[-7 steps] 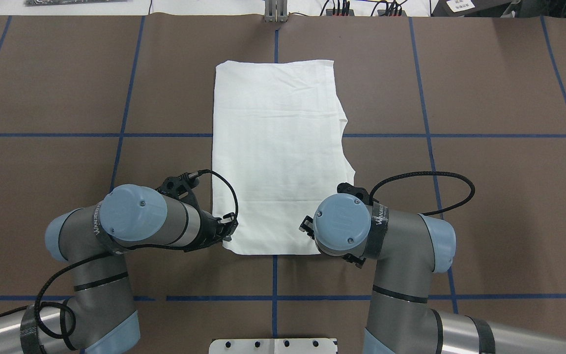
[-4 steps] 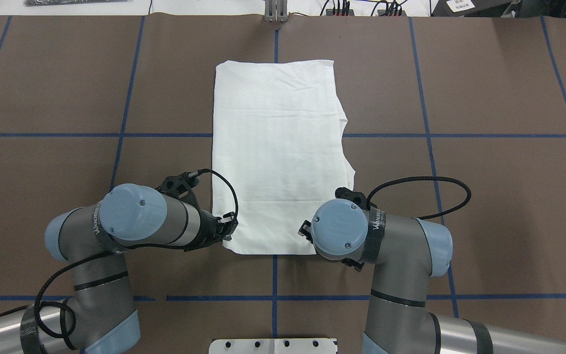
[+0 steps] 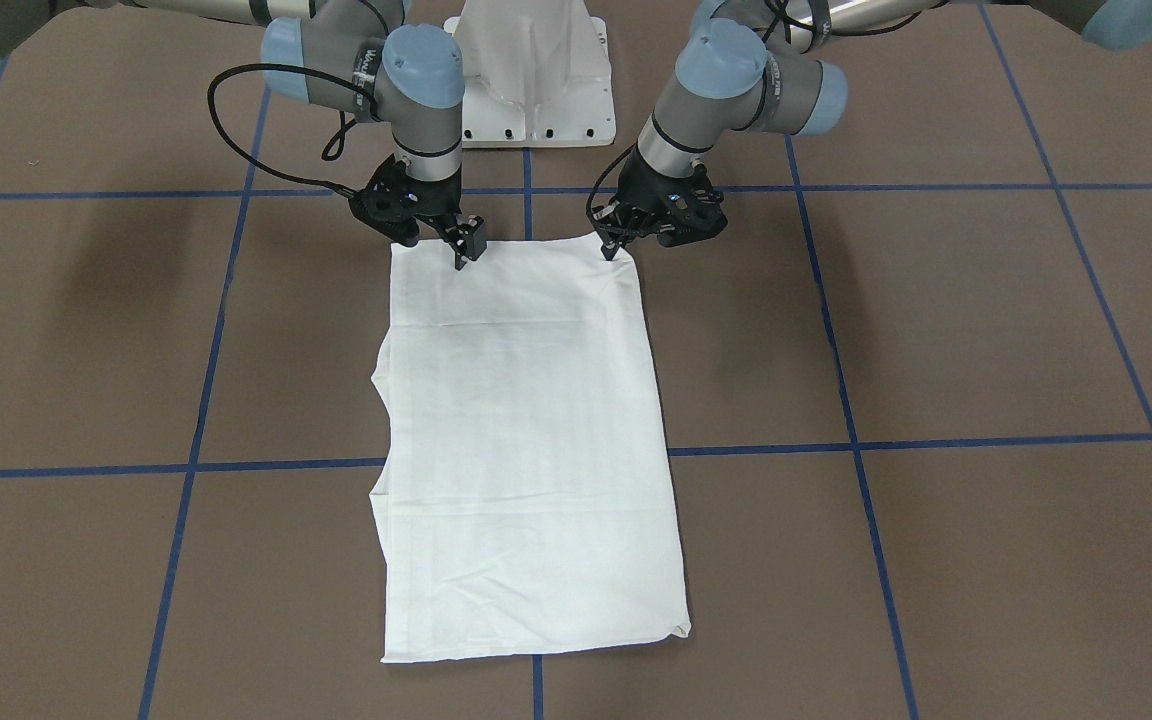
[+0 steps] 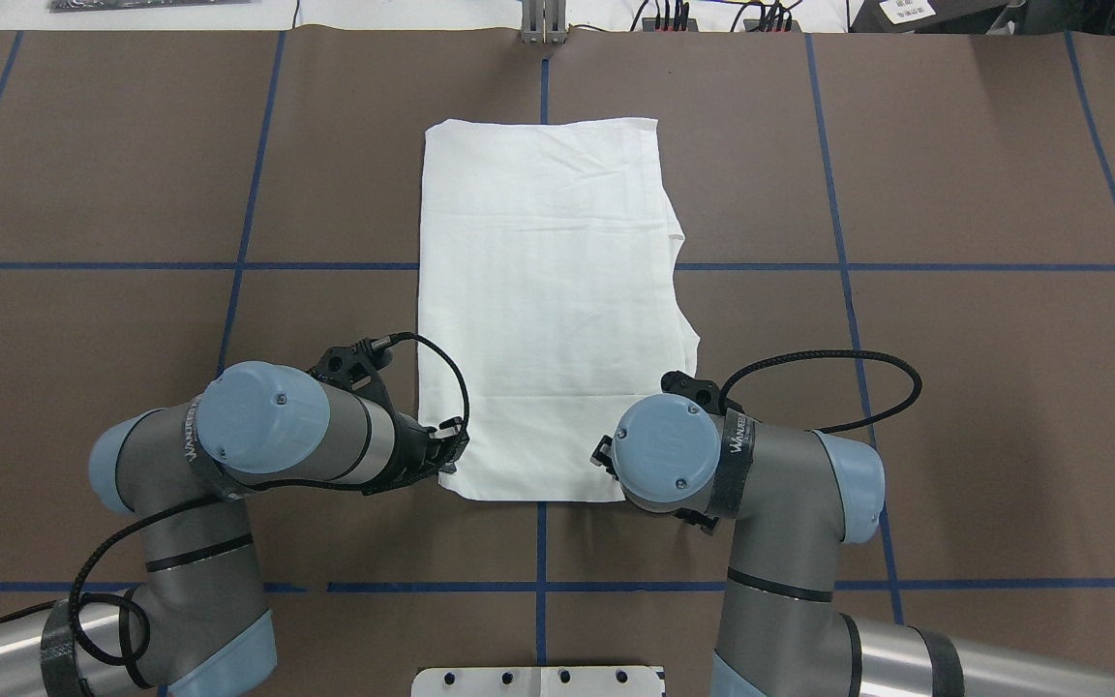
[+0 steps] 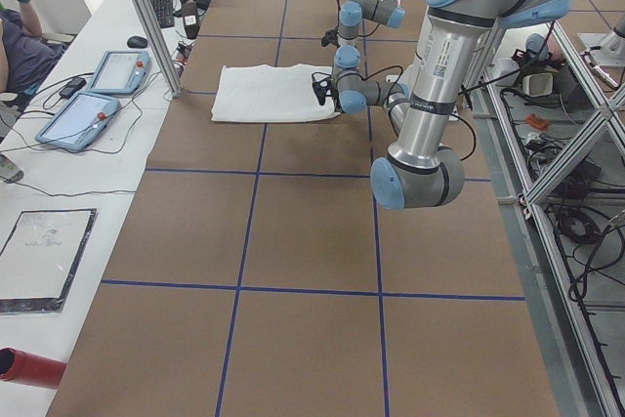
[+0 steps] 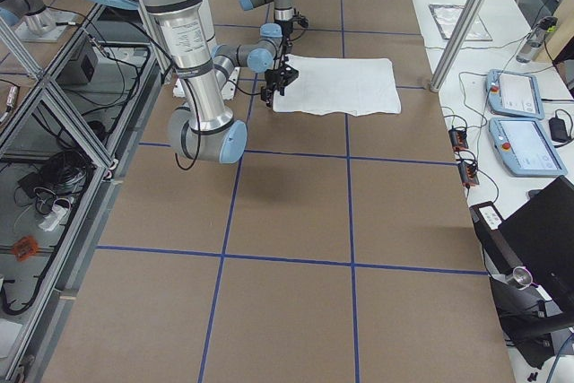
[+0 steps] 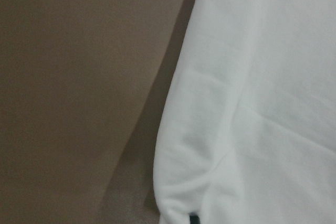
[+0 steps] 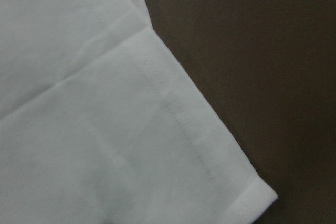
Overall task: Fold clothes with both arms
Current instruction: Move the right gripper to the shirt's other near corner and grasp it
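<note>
The white shirt (image 4: 548, 290) lies folded into a long rectangle on the brown table, its text and collar hidden; it also shows in the front view (image 3: 526, 450). My left gripper (image 4: 451, 453) is at the shirt's near left corner, shut on the cloth (image 7: 262, 103), which is bunched and slightly raised there; the front view shows it too (image 3: 611, 245). My right gripper (image 3: 466, 255) hovers just over the near right corner, jaws apart, largely hidden under the wrist in the overhead view (image 4: 604, 455). That corner (image 8: 105, 129) lies flat.
The white pedestal base (image 3: 536, 70) stands between the arms at the near table edge (image 4: 538, 681). Blue tape lines (image 4: 541, 542) cross the brown table cover. Tablets (image 5: 117, 70) and cables lie on the white bench beyond the far edge.
My right wrist has lowered slightly over the shirt's near right corner. The left arm and the shirt have not moved.
</note>
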### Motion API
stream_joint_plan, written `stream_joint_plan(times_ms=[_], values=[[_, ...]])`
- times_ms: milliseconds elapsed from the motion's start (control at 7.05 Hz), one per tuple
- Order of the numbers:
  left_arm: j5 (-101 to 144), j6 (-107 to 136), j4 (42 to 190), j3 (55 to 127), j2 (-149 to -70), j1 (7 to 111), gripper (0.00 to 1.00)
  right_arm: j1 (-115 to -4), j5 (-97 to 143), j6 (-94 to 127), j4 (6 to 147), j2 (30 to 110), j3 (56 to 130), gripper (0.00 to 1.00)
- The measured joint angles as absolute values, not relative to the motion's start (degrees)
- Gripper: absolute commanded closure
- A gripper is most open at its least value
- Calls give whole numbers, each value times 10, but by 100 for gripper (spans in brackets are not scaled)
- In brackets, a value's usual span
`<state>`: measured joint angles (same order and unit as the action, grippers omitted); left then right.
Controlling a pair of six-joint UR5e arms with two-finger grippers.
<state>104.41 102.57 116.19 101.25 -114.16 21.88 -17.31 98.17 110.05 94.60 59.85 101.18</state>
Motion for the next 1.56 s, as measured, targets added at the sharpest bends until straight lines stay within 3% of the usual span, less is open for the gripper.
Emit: stream_joint_plan(times_ms=[142,426,1561], values=[[1044,1026,1162,1013,-1142,219,100,-173,982,1100,946,598,1011,80],[1043,1025,1162,1013,-1142,219,100,-174,983,1099,945,596,1013,99],[1045,1023,1154,1031,-1143,222,100,-197,987,1104,908,567,1022,100]])
